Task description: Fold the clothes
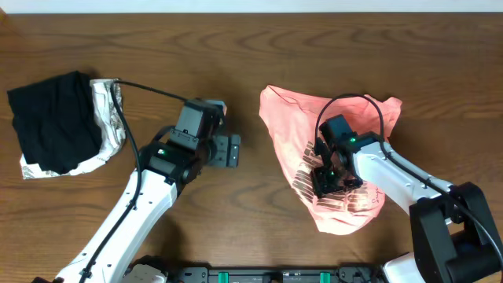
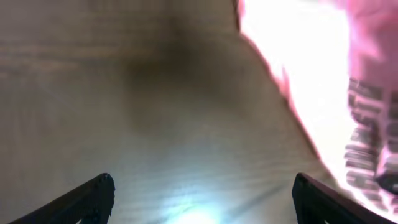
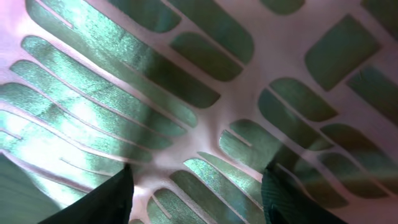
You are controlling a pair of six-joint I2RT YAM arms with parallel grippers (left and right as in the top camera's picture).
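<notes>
Right gripper (image 1: 330, 177) presses down on the lettering (image 3: 93, 106) of the crumpled salmon-pink T-shirt (image 1: 291, 126), jaws parted with nothing clamped, while the left gripper (image 1: 232, 149), spread wide and empty, sits just beside that T-shirt's edge, toward the black folded garment (image 1: 51, 118) lying well apart.

- T-shirt (image 1: 287, 118): crumpled heap; sleeves and hem cannot be told apart.
- Lettering (image 1: 355, 203): part lies under the right gripper (image 1: 330, 181). Overhead it is too small to read. In the right wrist view the strokes run off every edge, illegible.
- Right gripper's fingertips (image 3: 115, 199): dark tips only, the rest cut off by the bottom edge. Contact with the cloth cannot be told.
- Left wrist view: blurred throughout. The T-shirt is bleached out and cropped at top and right.
- Left gripper (image 2: 202, 190): only the tips show.
- Silvery-white cloth (image 1: 110, 118): mostly hidden under the black garment (image 1: 51, 118).
</notes>
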